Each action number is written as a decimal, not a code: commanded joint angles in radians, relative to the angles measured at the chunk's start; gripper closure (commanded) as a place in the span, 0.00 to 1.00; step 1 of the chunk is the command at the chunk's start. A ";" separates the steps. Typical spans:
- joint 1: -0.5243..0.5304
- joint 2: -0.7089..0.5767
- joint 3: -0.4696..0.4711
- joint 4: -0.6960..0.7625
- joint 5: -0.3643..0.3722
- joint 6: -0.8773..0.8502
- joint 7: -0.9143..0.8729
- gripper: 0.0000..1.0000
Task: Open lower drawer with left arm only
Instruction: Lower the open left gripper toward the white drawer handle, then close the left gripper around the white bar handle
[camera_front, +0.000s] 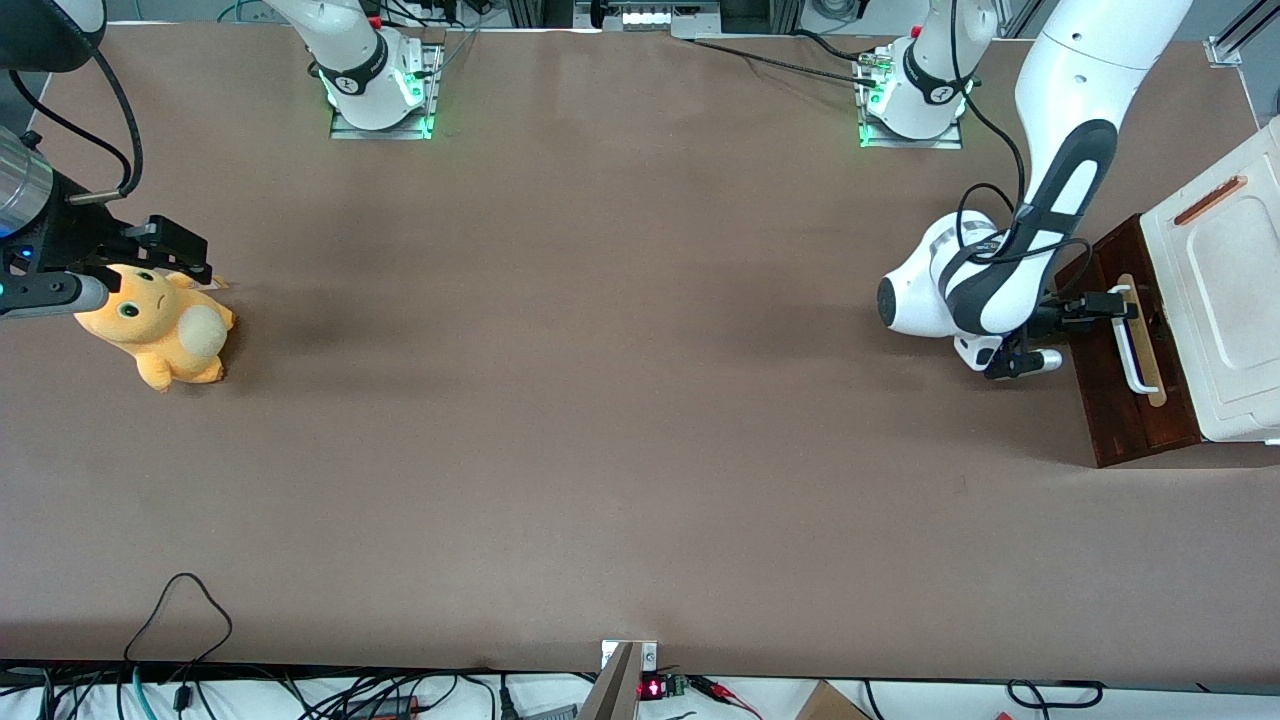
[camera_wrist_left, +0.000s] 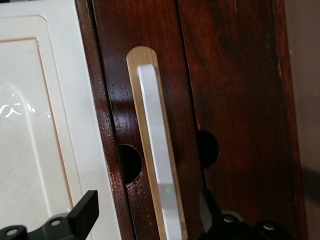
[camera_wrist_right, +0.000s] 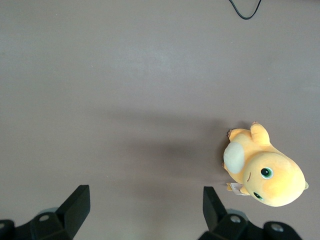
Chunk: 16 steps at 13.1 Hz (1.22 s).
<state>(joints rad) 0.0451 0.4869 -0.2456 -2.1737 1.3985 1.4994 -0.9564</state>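
Front view is showing one cabinet (camera_front: 1225, 300), one lower drawer (camera_front: 1105, 380), one white handle (camera_front: 1132, 345), one plush toy (camera_front: 160, 330) and one left arm (camera_front: 1060, 180). That arm is reaching down from its base and bending at the wrist, holding its gripper (camera_front: 1118, 303) level against the drawer front at the working arm's end of the table. In the left wrist view the fingers (camera_wrist_left: 82, 215) are standing spread apart, released, straddling the handle (camera_wrist_left: 157, 150) without touching it. The handle's long axis is running between the fingers, parallel to the drawer (camera_wrist_left: 235, 100) front, which is facing the arm.
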 joint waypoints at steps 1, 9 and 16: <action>-0.027 -0.039 0.017 -0.044 0.025 0.007 -0.025 0.10; -0.054 0.081 0.020 0.006 0.074 -0.105 -0.163 0.16; -0.024 0.133 0.046 0.060 0.119 -0.105 -0.165 0.25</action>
<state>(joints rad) 0.0083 0.5963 -0.1969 -2.1452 1.4921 1.4132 -1.1141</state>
